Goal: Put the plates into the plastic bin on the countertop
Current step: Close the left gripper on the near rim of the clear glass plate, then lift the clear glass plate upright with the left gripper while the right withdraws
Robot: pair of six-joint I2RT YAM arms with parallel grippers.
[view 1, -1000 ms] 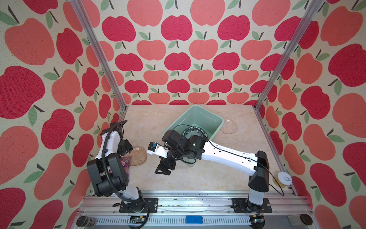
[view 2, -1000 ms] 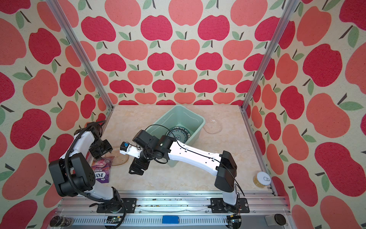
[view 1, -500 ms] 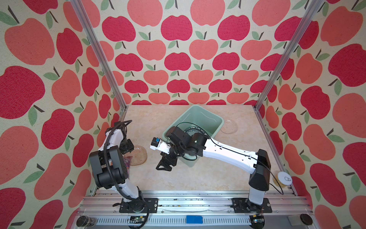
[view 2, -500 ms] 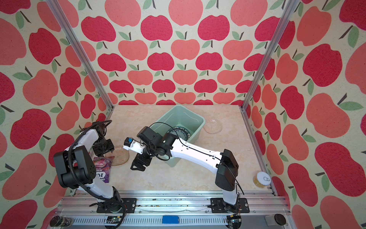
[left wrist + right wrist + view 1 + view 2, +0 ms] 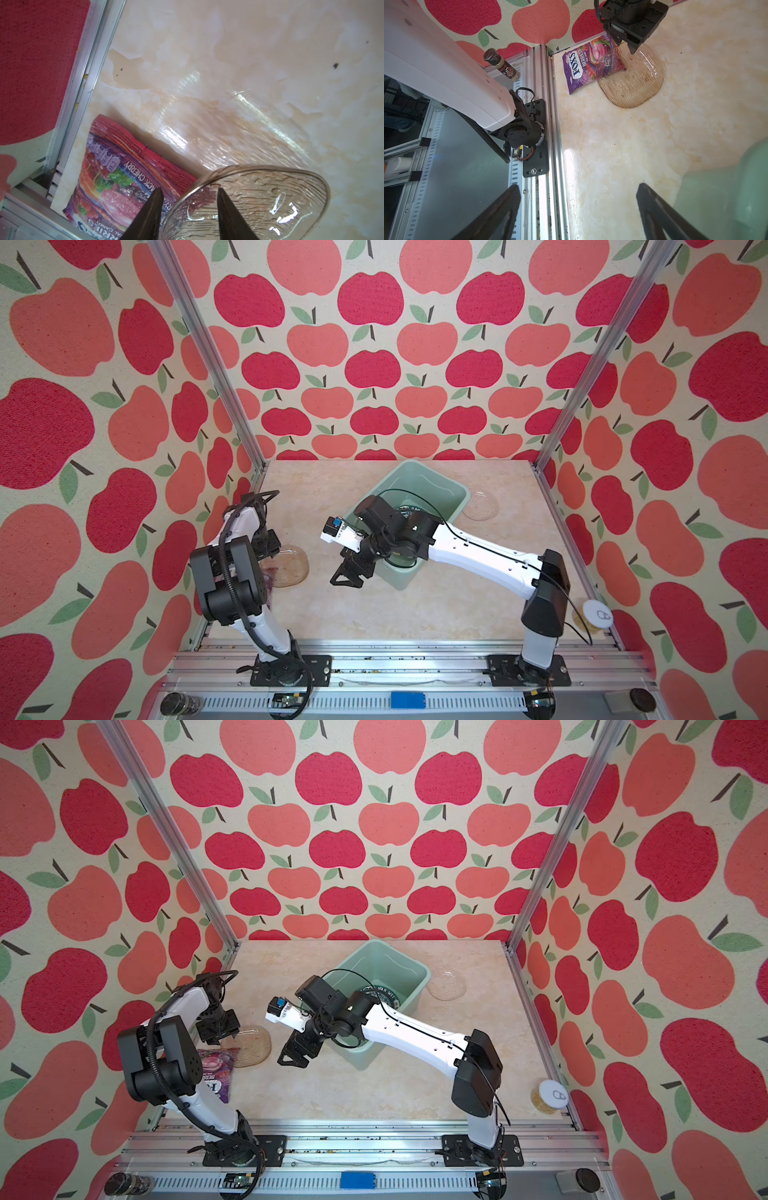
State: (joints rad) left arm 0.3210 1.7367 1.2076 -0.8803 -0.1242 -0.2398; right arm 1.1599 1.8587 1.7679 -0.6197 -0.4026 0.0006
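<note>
Left hand (image 5: 189,189) stands partly open astride the rim of the glass plate (image 5: 270,197), which lies on the counter (image 5: 228,62) overlapping the candy bag (image 5: 116,166). Right hand (image 5: 577,186) hangs wide open and empty beside the bin (image 5: 419,483); a lettered plate (image 5: 390,996) lies inside.

Ribbed clear glass plate (image 5: 259,203), glossy marble-look countertop (image 5: 249,62)

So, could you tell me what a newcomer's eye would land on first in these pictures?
The loud apple wallpaper on all three walls hits first. Next, at the left edge of the countertop, the left fingers straddle the rim of an amber glass plate that overlaps a purple candy bag. The right fingers hang open and empty beside the mint-green bin at centre back, a lettered plate inside.
</note>
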